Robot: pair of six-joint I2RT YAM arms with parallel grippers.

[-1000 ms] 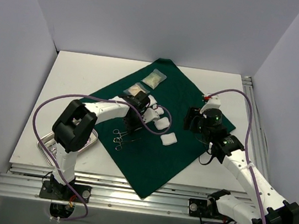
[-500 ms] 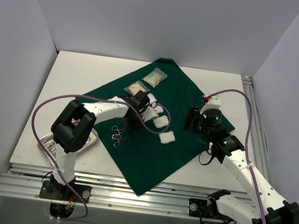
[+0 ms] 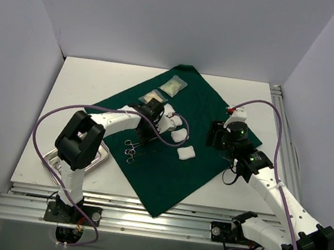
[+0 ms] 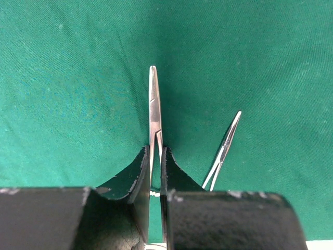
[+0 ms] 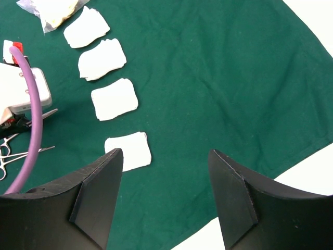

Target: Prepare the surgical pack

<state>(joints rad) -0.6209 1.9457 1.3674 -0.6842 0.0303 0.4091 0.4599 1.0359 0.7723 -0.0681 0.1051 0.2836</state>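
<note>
The dark green drape [image 3: 174,163] lies spread as a diamond on the white table. My left gripper [image 3: 142,135] is low over its left part. In the left wrist view it [image 4: 155,151] is shut on a steel scissor-like instrument [image 4: 154,101] whose tip points forward. A second instrument [image 4: 225,146] lies just to its right. Both instruments' ring handles show from above [image 3: 130,151]. Several white gauze pads [image 5: 114,99] lie in a row. My right gripper [image 5: 165,153] is open and empty above the drape's right part [image 3: 216,134]. The steel tray [image 3: 102,155] sits off the drape's left edge, mostly hidden by the left arm.
Two clear packets [image 3: 173,87] [image 3: 152,100] lie at the drape's far corner. White table [image 3: 85,88] shows around the drape. Purple cables loop from both arms. The metal frame rail [image 3: 287,154] runs along the table's right edge.
My left gripper has shifted a little forward, and the instruments lie about where they were on the drape. The right arm has not moved.
</note>
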